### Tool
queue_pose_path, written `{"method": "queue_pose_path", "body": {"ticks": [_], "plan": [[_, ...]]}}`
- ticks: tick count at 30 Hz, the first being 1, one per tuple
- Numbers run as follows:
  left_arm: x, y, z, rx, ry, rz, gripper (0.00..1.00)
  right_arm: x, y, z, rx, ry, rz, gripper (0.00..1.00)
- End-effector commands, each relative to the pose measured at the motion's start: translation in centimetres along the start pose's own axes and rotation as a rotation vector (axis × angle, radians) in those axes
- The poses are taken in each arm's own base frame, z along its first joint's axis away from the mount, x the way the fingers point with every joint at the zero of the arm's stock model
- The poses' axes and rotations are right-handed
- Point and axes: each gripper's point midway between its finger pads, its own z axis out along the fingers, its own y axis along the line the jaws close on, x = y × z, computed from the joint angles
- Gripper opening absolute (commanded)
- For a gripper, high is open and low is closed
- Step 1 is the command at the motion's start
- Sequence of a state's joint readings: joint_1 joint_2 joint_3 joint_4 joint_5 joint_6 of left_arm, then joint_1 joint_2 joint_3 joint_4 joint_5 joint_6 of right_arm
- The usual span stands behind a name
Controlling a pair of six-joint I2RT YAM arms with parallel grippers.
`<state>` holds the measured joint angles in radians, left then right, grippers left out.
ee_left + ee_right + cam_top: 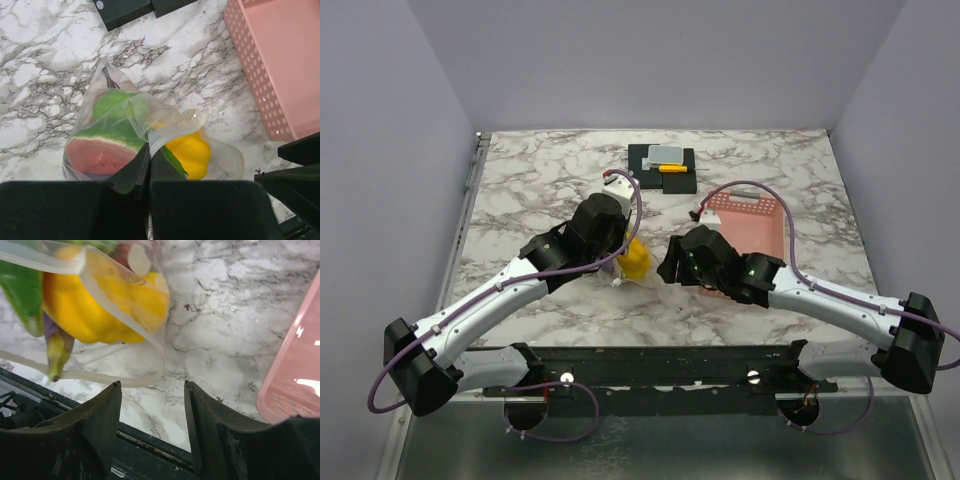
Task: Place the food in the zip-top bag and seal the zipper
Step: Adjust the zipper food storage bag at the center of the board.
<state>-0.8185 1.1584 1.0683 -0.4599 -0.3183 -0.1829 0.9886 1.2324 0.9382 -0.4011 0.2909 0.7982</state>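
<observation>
left gripper [149,167] clenched on bag [120,107] rim, pinching film, likely to hold mouth steady. bag lies on marble table [45,65], beside pink basket [260,75]. watermelon slice [97,152] and green fruit [117,105] deep inside; yellow pepper [192,152] at mouth, under film. right gripper [152,390] jaws apart, empty, just beside mouth. zipper looks unsealed.

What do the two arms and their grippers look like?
Both arms, left arm and right arm, have white links with black joints and bases. A purple cable loops along each. The left gripper and right gripper have thick black fingers.
</observation>
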Motion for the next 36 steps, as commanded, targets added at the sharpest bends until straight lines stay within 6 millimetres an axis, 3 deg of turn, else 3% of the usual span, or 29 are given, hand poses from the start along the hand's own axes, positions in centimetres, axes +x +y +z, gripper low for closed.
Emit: {"method": "queue_pose_path", "body": {"ticks": [1,7,16,20,24,26,27,34,35,36], "plan": [[-1.3,-0.8,-0.2,0.031,-0.045,-0.027,0.00,1.2,-1.1,0.8,0.038,-0.005,0.087,0.58],[-1.2,-0.7,-0.1,0.032,-0.041,-0.020,0.00,2.3,-0.5,3.0,0.032,0.015,0.126,0.59],[-1.4,-0.8,-0.3,0.037,-0.046,-0.017,0.00,1.6,1.1,5.9,0.035,-0.002,0.154,0.55],[-1.5,-0.7,-0.5,0.038,-0.051,-0.018,0.00,2.2,0.5,7.2,0.068,-0.006,0.176,0.45],[-1.6,-0.7,-0.6,0.041,-0.055,-0.016,0.00,2.8,0.2,7.7,0.073,-0.003,0.212,0.22],[-1.7,-0.7,-0.9,0.043,-0.060,-0.016,0.00,2.6,0.4,7.4,0.058,-0.012,0.220,0.03],[-1.7,-0.6,-0.9,0.040,-0.064,-0.016,0.00,2.3,0.4,7.1,0.053,-0.022,0.222,0.01],[-1.9,0.9,-1.9,-0.022,-0.079,-0.013,0.00,-2.4,1.1,2.5,0.029,-0.134,0.161,0.01],[-2.6,1.2,-3.5,-0.011,-0.099,-0.028,0.00,-4.7,1.4,-0.3,0.016,-0.175,0.087,0.01],[-2.9,1.1,-4.0,-0.004,-0.102,-0.033,0.00,-5.2,1.5,-0.9,0.016,-0.180,0.065,0.01]]}}
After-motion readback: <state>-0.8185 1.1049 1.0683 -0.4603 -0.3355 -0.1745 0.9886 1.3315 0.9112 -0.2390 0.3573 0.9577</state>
